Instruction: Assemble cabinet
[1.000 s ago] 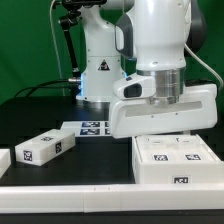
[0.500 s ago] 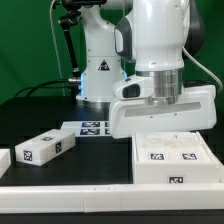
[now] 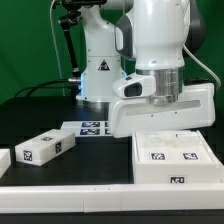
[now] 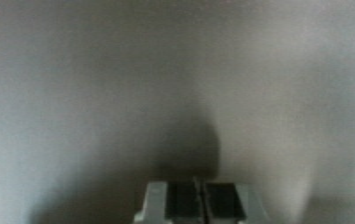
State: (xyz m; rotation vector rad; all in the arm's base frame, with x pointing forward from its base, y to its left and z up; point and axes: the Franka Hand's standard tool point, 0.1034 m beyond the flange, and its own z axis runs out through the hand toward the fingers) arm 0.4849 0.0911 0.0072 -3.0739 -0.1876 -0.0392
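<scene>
- Since a second ago your Panda arm (image 3: 160, 70) has barely moved in the exterior view. Its lower edge stays clear of the two tags on top of the cabinet (image 3: 175, 165), and both tags show whole. The cabinet has shifted slightly to the left; nothing else on the table (image 3: 95, 160) has shifted.
- Exterior view, position: the cabinet sits at the view's lower right, directly under the arm's lower end. The fingertips are hidden behind the arm's housing, so you cannot tell from here whether they touch the cabinet's top.
- Exterior view, count:
  - one cabinet, with two tags on top and one on its front face
  - one loose white block (image 3: 45, 147), lying aslant at the view's left, with a tag on its top and one on its end
  - one more white piece (image 3: 3, 160), cut off by the left edge
  - one marker board (image 3: 92, 127), lying flat behind, partly covered by the arm
- Exterior view, room: bare black table lies between the block and the cabinet. The cabinet's front stands near the white ledge (image 3: 70, 195) along the front, and its right side runs to the frame's edge.
- Wrist view: the gripper (image 4: 193, 203) has its two fingers pressed together, with nothing seen between them. Beyond them a pale blurred surface (image 4: 174, 80) fills the view, too soft to name.
</scene>
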